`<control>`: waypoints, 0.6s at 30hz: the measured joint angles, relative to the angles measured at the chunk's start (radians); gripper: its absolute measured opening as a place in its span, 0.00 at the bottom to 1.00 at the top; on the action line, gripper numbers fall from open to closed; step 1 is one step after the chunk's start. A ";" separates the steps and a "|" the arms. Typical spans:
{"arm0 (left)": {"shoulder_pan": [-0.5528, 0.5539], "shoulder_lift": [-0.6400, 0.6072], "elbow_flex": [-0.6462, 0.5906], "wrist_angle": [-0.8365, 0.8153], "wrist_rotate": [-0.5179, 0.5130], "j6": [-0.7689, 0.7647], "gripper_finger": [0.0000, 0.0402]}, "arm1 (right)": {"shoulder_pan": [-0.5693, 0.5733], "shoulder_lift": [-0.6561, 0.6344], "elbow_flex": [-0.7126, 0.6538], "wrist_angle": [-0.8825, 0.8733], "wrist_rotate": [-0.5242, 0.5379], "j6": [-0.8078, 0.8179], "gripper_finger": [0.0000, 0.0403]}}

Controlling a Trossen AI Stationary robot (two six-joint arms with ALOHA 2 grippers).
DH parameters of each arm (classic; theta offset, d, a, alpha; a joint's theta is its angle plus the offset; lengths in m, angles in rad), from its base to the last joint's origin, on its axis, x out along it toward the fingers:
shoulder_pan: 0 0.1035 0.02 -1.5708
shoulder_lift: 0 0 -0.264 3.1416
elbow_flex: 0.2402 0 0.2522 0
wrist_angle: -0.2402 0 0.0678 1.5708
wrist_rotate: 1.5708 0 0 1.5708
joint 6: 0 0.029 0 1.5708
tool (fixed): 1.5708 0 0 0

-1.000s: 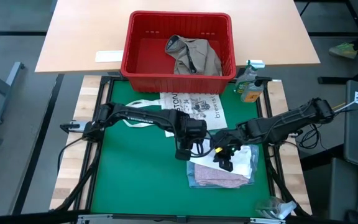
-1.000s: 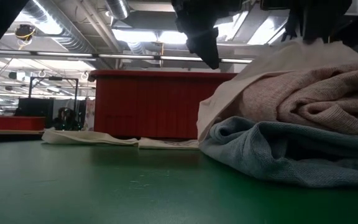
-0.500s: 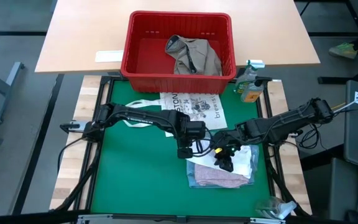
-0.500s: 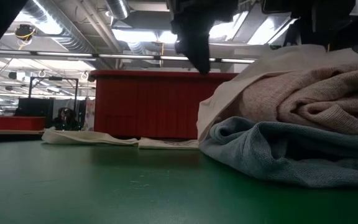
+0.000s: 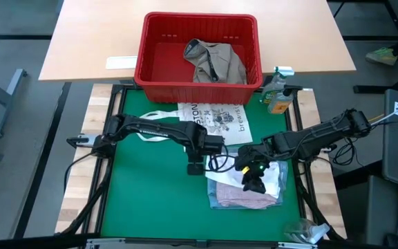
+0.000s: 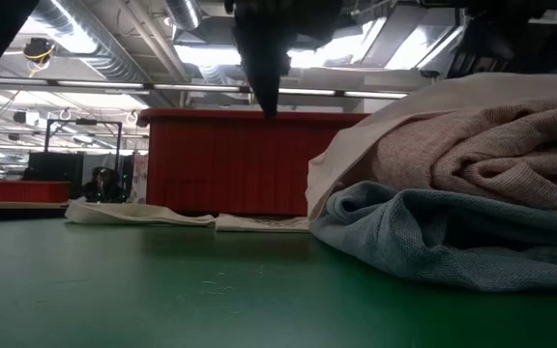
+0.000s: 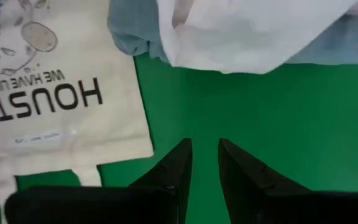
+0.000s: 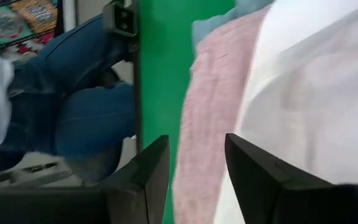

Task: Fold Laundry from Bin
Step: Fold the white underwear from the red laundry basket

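On the green mat, toward its right side, a small stack of folded laundry lies with a light blue piece at the bottom, a pale pink knit piece over it and a white piece draped across the top. The right gripper is over this stack, above the white piece; in the right wrist view its two dark fingers stand apart with a gap between them, hanging over the pink and white cloth, and whether they touch the cloth cannot be told. Beyond the table edge in that same view a person's legs in blue jeans show. The left gripper is over bare green mat just beside the stack's left edge and near the lower corner of the white tote bag printed "HOUSTON"; its fingers point down at the mat, close together with only a narrow slit between them, and they hold nothing. The tote bag lies flat on the mat between the stack and the red bin, which stands on the tan tabletop at the far side. Inside the bin, toward its right, a crumpled khaki-grey garment remains. A small spray bottle stands just right of the bin's near corner.
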 joint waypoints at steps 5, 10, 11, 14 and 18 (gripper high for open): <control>0.000 -0.063 0.000 -0.020 -0.004 0.002 0.18 | 0.000 -0.015 0.012 -0.016 0.061 -0.013 0.39; 0.002 -0.141 0.000 -0.008 -0.010 -0.002 0.18 | 0.001 -0.068 0.073 -0.089 0.116 -0.079 0.39; 0.002 -0.152 0.000 -0.005 -0.010 -0.002 0.18 | 0.001 -0.082 0.084 -0.100 0.137 -0.086 0.39; 0.003 -0.181 -0.008 0.003 -0.011 -0.003 0.18 | 0.000 -0.130 0.097 -0.150 0.194 -0.105 0.39; 0.006 -0.259 -0.115 0.025 -0.011 -0.022 0.18 | 0.000 -0.192 0.097 -0.240 0.258 -0.107 0.39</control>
